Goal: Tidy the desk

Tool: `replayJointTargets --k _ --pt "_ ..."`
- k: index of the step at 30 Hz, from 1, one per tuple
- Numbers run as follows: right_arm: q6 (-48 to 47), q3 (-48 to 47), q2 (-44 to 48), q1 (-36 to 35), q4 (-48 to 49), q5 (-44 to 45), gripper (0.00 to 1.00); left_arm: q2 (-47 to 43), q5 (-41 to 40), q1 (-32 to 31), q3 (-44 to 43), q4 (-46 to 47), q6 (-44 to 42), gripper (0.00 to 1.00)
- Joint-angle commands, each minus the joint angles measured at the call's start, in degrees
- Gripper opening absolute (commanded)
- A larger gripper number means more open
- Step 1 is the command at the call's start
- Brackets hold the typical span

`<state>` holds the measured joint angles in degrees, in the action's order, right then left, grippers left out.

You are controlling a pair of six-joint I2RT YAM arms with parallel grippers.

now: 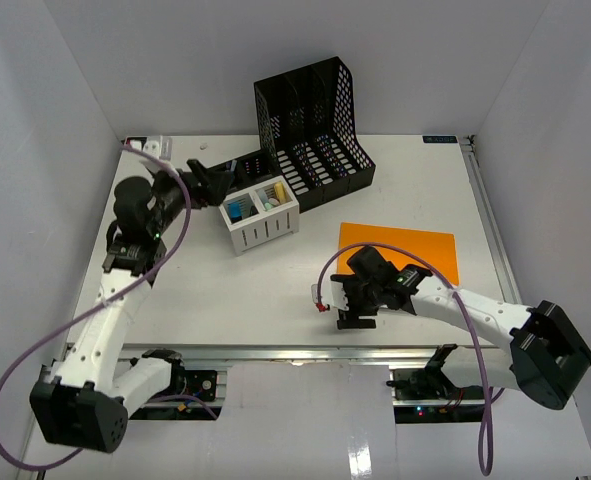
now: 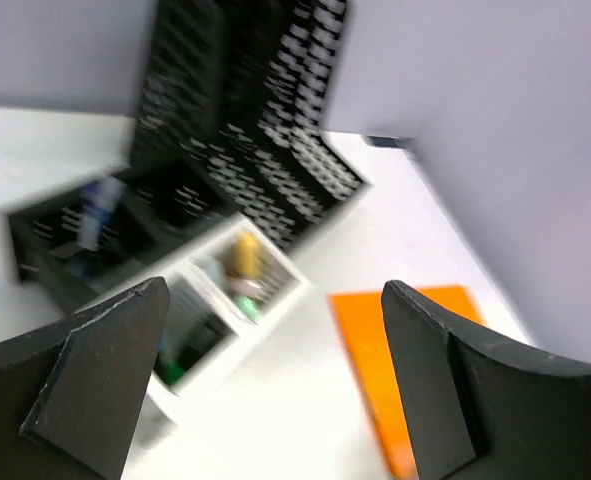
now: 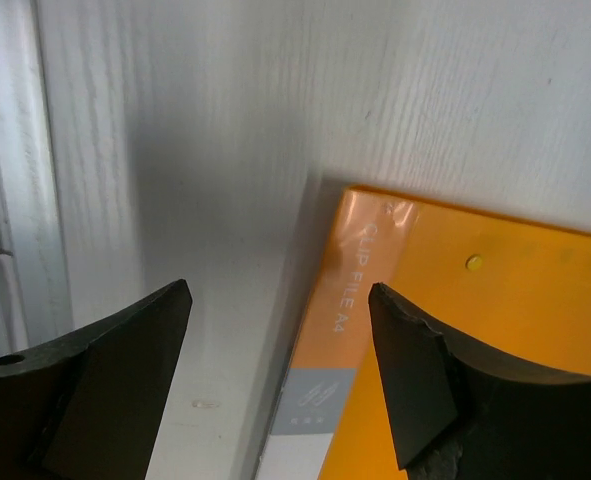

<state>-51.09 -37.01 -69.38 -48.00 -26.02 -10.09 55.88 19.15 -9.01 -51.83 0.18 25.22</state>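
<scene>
Left arm: your left fingers [image 2: 95,380] are standing wide apart with nothing between them. They are hovering over the far-left part of the surface [image 1: 195,290], near a white desk caddy [image 1: 260,225]. The caddy is holding small items, blurred in the wrist view; from above, a yellow one and a blue one are showing. Behind it a black perforated magazine rack [image 1: 310,115] is standing upright, with a low black tray [image 2: 75,235] lying beside it.

Right arm: your right fingers [image 3: 425,380] are parted too and gripping nothing. They are pointing down over one corner of an orange clip file [image 1: 415,250]. The file is lying flat on the surface, right of centre, and its corner is showing in the gap between the two fingers. You cannot tell whether they are touching it.

The white surface is carrying all of this, with metal rails running along its edges.
</scene>
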Motion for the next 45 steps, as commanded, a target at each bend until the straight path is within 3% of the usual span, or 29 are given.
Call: replayJointTargets --k 1,6,11,13,18,24,30,38,40,43,45 --pt "1.72 4.73 -1.70 -1.13 5.96 17.14 0.72 -6.22 11.36 -0.97 12.56 3.53 11.66 0.98" --pt "3.73 7.01 -3.98 -1.22 7.97 20.76 0.52 -10.23 10.61 -6.84 22.69 7.64 20.29 0.98" --pt "4.61 8.39 -5.15 -1.23 7.65 20.18 0.16 -6.61 6.03 -15.89 26.84 13.86 24.07 0.98" --pt "4.90 8.99 -5.18 -1.30 7.63 19.74 0.12 -3.90 5.02 -18.21 27.80 16.77 25.40 0.98" --pt "7.15 8.59 -0.48 -1.05 5.86 14.55 0.08 6.39 0.46 -25.13 28.46 25.49 29.51 0.98" --pt "7.13 4.88 9.23 2.58 1.47 5.71 0.08 20.56 -3.41 -29.48 25.63 29.65 33.01 0.98" --pt "5.19 2.09 14.70 4.30 -2.74 -0.14 0.08 35.74 -2.75 -32.80 17.36 32.95 35.50 0.98" --pt "4.25 1.16 17.34 4.49 -3.69 -6.06 0.08 49.26 -0.18 -36.06 5.65 34.80 38.06 0.97" --pt "4.33 0.63 17.43 4.49 -3.51 -6.00 0.08 50.80 0.18 -36.34 3.70 34.28 38.41 0.91" --pt "4.38 -0.21 17.67 4.70 -3.07 -4.81 0.08 53.13 3.06 -36.52 1.07 33.92 39.00 0.62" --pt "4.66 -0.46 18.06 4.88 -2.53 -4.05 0.08 53.27 3.83 -36.52 0.73 33.84 39.28 0.51"
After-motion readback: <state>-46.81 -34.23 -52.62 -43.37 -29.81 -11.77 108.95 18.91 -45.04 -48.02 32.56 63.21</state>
